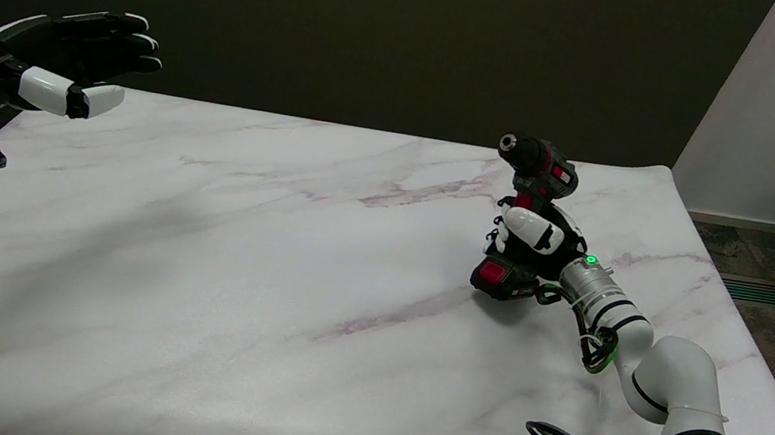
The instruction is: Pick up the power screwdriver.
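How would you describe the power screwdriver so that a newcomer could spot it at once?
Look to the far right part of the marble table, where the right hand grips a handle. The power screwdriver stands there, dark with red accents, its chuck pointing left; it is the only tool there.

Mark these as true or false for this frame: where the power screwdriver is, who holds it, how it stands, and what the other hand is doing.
1. The right hand grips the power screwdriver by its handle. True.
2. The screwdriver lies flat on its side. False: it stands roughly upright, chuck at the top, pointing to the picture's left.
3. The left hand also holds the tool. False: it hangs in the air at the upper left, holding nothing.
4. The marble-patterned table is under the screwdriver's battery base. True.
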Robot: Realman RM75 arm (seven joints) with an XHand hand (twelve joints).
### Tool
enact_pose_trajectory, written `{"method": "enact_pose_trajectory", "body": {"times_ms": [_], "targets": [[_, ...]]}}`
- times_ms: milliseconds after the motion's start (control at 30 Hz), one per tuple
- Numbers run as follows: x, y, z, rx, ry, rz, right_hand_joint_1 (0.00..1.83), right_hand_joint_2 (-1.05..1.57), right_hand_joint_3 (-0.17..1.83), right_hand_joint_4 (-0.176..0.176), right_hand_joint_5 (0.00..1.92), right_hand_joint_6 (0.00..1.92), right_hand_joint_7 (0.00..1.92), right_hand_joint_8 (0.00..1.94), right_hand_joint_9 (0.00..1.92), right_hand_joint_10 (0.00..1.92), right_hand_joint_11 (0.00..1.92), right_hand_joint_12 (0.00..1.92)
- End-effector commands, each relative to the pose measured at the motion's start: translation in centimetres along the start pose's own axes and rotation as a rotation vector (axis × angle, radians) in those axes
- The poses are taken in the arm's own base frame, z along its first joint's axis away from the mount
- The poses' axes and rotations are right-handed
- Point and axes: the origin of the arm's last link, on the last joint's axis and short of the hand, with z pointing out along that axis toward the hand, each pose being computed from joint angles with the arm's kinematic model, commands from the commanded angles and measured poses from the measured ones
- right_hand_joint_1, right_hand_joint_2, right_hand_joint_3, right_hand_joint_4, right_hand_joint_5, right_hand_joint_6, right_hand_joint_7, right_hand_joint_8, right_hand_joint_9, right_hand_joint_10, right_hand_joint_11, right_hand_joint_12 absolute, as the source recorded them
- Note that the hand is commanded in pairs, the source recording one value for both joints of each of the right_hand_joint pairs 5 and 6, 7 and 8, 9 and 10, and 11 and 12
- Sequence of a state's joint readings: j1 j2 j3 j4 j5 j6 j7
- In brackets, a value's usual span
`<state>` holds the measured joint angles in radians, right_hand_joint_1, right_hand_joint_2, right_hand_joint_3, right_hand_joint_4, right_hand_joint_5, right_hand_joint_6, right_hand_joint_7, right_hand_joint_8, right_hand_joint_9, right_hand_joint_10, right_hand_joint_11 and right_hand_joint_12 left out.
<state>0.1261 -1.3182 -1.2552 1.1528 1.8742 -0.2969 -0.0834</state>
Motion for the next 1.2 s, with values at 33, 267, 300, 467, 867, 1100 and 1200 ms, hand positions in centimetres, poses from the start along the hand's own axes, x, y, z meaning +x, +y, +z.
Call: {"method": "enact_pose_trajectory", "body": {"times_ms": [33, 267, 300, 467, 867, 1100, 1200], "targets": [[0.3, -2.1, -0.4, 0.092, -0.026, 0.13, 0.97, -0.27, 0.73, 0.176, 1.92, 1.92, 1.92, 1.92, 1.92, 1.92, 1.92, 1.92], [0.7, -6.5, -1.0, 0.216, -0.029, 0.093, 0.95, -0.11, 0.83, 0.176, 1.92, 1.92, 1.92, 1.92, 1.92, 1.92, 1.92, 1.92], [0.6, -6.8, -1.1, 0.223, -0.03, 0.09, 0.95, -0.11, 0.83, 0.176, 1.92, 1.92, 1.92, 1.92, 1.92, 1.92, 1.92, 1.92], [0.1, -7.3, -1.2, 0.242, -0.042, 0.1, 0.95, -0.1, 0.83, 0.176, 1.92, 1.92, 1.92, 1.92, 1.92, 1.92, 1.92, 1.92], [-0.4, -7.2, -1.6, 0.252, -0.063, 0.144, 0.93, 0.02, 0.83, 0.176, 1.92, 1.92, 1.92, 1.92, 1.92, 1.92, 1.92, 1.92], [-0.5, -7.0, -1.8, 0.25, -0.064, 0.146, 0.87, 0.38, 0.98, 0.176, 1.92, 1.92, 1.92, 1.92, 1.92, 1.92, 1.92, 1.92], [-0.5, -7.0, -1.8, 0.254, -0.065, 0.159, 0.84, 0.67, 1.14, 0.176, 1.92, 1.92, 1.92, 1.92, 1.92, 1.92, 1.92, 1.92]]}}
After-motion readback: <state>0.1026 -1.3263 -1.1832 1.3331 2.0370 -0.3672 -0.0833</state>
